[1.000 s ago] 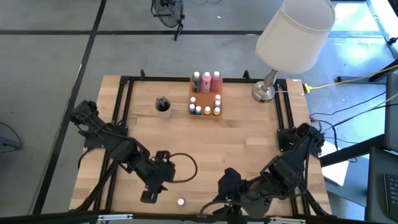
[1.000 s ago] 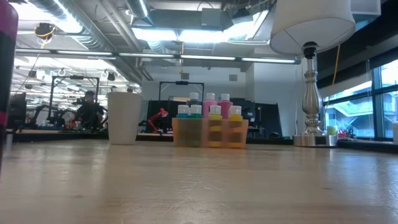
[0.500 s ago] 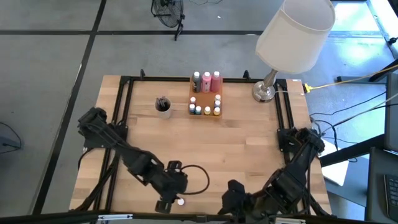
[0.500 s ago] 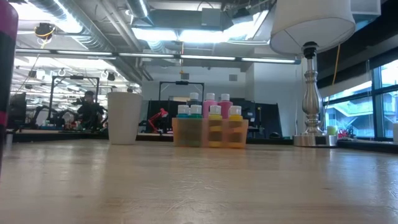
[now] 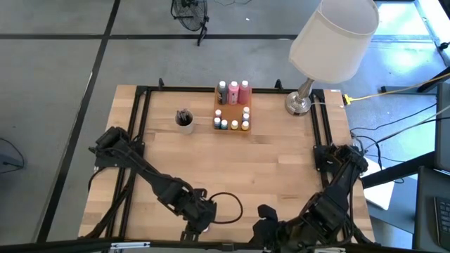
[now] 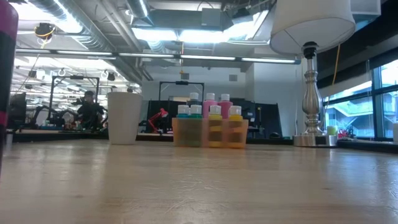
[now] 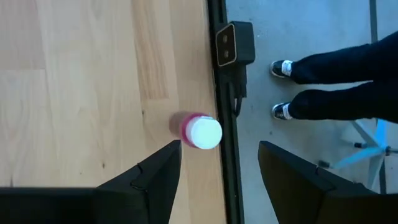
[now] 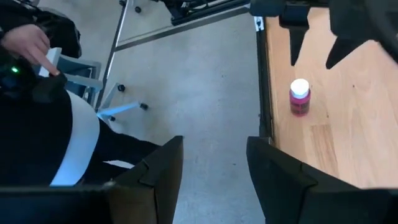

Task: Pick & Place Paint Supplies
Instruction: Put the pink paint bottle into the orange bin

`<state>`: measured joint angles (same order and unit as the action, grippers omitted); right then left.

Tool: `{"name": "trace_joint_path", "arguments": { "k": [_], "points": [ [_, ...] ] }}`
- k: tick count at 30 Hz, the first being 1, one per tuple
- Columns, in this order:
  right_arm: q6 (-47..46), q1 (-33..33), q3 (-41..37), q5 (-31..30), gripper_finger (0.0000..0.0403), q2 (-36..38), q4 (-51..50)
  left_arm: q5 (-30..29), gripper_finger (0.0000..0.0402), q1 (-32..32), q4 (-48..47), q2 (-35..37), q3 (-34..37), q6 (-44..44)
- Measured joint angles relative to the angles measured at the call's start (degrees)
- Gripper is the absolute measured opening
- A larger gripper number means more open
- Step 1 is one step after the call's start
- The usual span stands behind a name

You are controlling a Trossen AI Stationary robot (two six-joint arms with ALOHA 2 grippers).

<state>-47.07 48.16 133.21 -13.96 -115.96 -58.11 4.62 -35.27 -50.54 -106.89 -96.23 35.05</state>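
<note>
Pink pot (image 7: 200, 131): one, under open left gripper (image 7: 217, 168).

Light wood plank surface (image 5: 281, 161) w/ black rail frame round its edges. At far side, centre: orange tray (image 5: 232, 116) w/ bottles and small pots. Just beside it, a round white cup (image 5: 184, 119). Far right corner: lamp base (image 5: 298, 104). Near edge, alone: one pink white-capped paint pot (image 7: 200, 130), upright, right by the rail.

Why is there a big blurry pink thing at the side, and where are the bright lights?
Low view: the pink and dark bottle sits too near the camera, so it is out of focus at the edge; ceiling lights glare brightly. High view: the lamp looks bright white.
</note>
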Motion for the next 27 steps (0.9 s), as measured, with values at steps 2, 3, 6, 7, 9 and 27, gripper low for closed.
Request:
{"name": "trace_joint_path", "arguments": {
  "k": [2, 3, 6, 7, 9, 27],
  "points": [
    [0.08, 0.02, 0.0, -0.27, 0.0181, 0.0, -0.49, 0.18, 0.021, 0.21, 0.0, 0.0, 0.0, 0.19],
    [0.15, 0.02, 0.0, -0.82, 0.0181, 0.0, -0.74, 0.75, 0.0211, 0.22, 0.0, 0.0, 0.0, 0.2],
    [0.15, 0.0, 0.0, -1.82, 0.0181, 0.0, -1.52, 4.29, 0.022, 0.2, 0.82, 0.0, 0.0, 0.9],
    [0.13, 0.0, 0.0, -2.23, 0.0181, 0.0, -1.67, 5.09, 0.0226, 0.19, 1.71, 0.0, 0.0, 1.5],
    [0.11, 0.0, 0.0, -2.96, 0.0181, 0.0, -1.9, 5.95, 0.0241, 0.15, 3.5, 0.0, 0.0, 1.68],
    [-0.66, 0.0, 0.0, -4.46, 0.0181, 0.0, -1.99, -5.53, 0.0284, -0.72, -1.47, -0.02, 0.17, 0.85]
  ]
}}
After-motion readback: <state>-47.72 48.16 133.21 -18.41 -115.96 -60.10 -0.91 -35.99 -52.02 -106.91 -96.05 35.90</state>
